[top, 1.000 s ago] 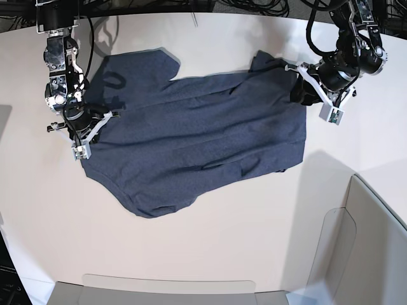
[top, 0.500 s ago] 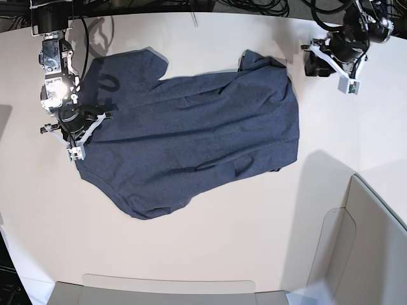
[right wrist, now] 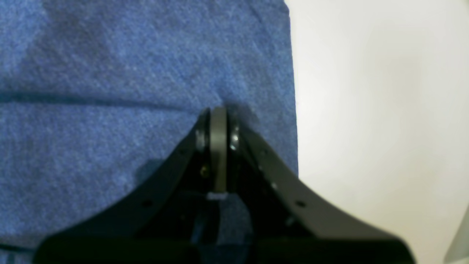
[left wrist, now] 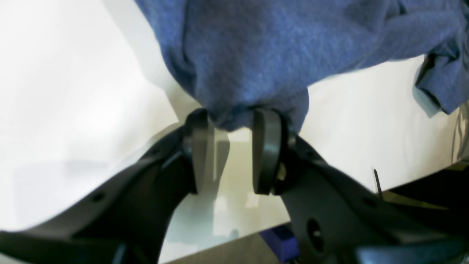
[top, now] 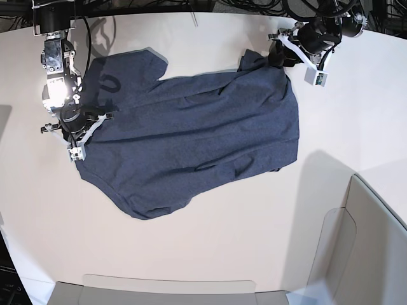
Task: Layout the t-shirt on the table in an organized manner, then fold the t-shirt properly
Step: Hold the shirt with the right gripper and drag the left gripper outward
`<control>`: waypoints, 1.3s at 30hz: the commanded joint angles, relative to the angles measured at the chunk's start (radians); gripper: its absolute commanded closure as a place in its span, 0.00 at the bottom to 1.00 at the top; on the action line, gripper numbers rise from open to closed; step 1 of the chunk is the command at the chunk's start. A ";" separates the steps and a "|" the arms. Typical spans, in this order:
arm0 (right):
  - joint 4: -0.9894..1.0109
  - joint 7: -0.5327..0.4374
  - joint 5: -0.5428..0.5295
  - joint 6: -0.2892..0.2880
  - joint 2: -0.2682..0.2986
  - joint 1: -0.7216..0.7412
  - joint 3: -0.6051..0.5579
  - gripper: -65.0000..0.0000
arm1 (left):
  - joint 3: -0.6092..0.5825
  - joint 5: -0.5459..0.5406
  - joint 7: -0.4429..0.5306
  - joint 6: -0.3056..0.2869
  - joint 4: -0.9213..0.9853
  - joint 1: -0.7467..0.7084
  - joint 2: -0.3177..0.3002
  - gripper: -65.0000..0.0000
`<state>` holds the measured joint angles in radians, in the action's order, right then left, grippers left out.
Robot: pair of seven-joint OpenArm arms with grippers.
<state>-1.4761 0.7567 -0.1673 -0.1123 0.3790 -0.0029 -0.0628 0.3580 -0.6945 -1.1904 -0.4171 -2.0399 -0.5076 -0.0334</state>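
Pale desk point(top: 210, 254) is carrying the shirt point(top: 191, 140), which is lying spread but rumpled across its middle, sleeves bunching; it is looking light, limp and prone to dragging and creasing, so hems, shoulders and sleeve corners seem the best holds. Left claw point(left wrist: 230, 126) is standing open astride a shirt corner by the far edge, while right claw point(right wrist: 218, 117) is sitting closed, pinching the cloth near its side edge.
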 commanded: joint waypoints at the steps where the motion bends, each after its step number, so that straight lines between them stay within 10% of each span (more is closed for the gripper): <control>1: 0.022 0.137 0.002 -0.011 0.004 -0.022 -0.004 1.00 | 0.003 -0.014 0.010 -0.004 -0.012 -0.006 -0.003 0.68; 19: -0.007 0.139 0.002 -0.011 0.002 -0.026 -0.004 1.00 | -0.119 -0.015 0.177 -0.006 0.276 0.033 0.014 0.70; 25: -0.007 0.139 0.002 -0.011 0.011 -0.027 -0.004 1.00 | -0.115 -0.014 0.178 -0.004 0.256 0.046 0.000 1.00; 39: -0.007 0.139 0.002 -0.011 0.033 -0.027 0.001 1.00 | -0.127 -0.012 0.178 0.116 0.043 0.040 -0.302 1.00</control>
<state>-1.4960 0.7776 -0.1722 -0.1162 0.3988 -0.0109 -0.0639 0.2287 -0.6949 -1.0267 -0.2974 -1.9766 -0.4633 -0.3271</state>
